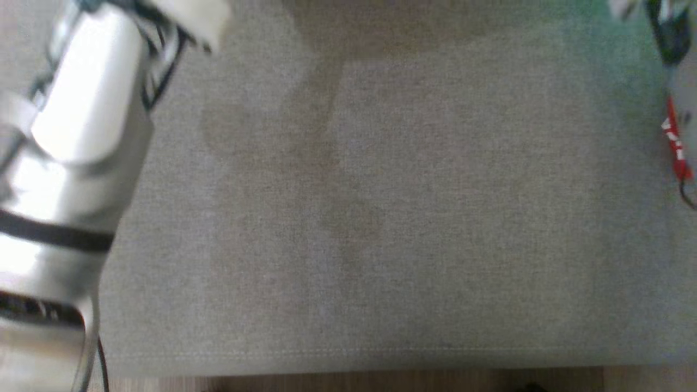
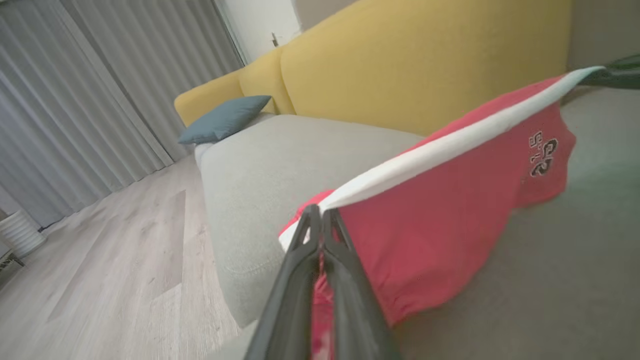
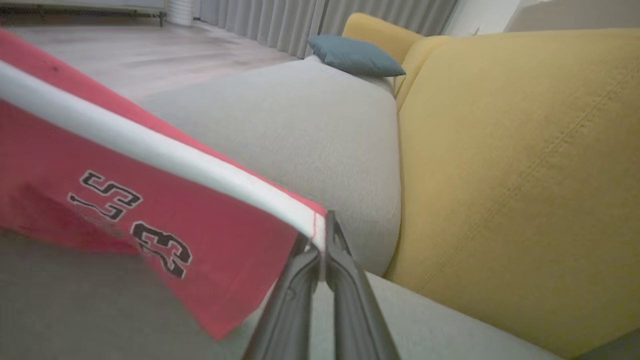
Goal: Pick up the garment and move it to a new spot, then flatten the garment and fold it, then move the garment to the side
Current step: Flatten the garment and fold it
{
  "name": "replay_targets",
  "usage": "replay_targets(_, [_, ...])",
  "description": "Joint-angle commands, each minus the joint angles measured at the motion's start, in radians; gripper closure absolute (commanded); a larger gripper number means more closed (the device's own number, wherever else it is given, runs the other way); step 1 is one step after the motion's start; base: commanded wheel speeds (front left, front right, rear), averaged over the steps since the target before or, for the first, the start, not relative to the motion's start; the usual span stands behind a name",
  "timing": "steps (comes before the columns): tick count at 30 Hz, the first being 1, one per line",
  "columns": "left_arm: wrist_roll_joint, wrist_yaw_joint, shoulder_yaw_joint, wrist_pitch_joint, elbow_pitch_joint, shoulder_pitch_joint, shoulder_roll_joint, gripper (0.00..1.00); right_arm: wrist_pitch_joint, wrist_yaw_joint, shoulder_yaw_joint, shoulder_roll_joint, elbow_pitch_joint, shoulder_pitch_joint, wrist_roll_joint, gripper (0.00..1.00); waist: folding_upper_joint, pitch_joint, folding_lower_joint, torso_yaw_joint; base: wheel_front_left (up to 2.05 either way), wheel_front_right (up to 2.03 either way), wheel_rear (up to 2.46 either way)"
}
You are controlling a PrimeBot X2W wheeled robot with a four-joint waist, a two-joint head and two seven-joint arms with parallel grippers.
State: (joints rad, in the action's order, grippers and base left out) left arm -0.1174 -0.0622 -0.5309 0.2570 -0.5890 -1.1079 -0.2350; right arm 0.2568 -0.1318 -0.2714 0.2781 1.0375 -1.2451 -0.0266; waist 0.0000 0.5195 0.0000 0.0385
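Red garment hangs over grey cushion; left gripper and right gripper, each at lower centre, clamped on its white band

Counted: one red garment, one blue-grey cushion, one sofa; two grippers, namely left gripper and right gripper.
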Motion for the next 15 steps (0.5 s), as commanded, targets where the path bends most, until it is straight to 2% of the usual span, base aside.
replay_targets(1, [0.007,0.0,0.029,0.005,0.034,-0.017,-0.061,1.0,0.005,0.001,-0.008,0.016,-0.024,0.005,0.011,1.0,0.0,-0.026,0.0,0.002,0.0,0.0,0.0])
replay_targets(8, [0.02,-0.026,-0.017,0.005,0.103,0.219,-0.089,1.0,0.005,0.001,-0.168,0.063,-0.017,0.185,0.141,1.0,0.0,-0.151,0.0,-0.001,0.0,0.0,0.0])
replay_targets(15, [0.042,-0.043,-0.079,0.005,0.13,0.382,-0.112,1.0,0.004,0.001,-0.333,0.109,-0.011,0.306,0.285,1.0,0.0,-0.253,0.0,-0.012,0.0,0.0,0.0])
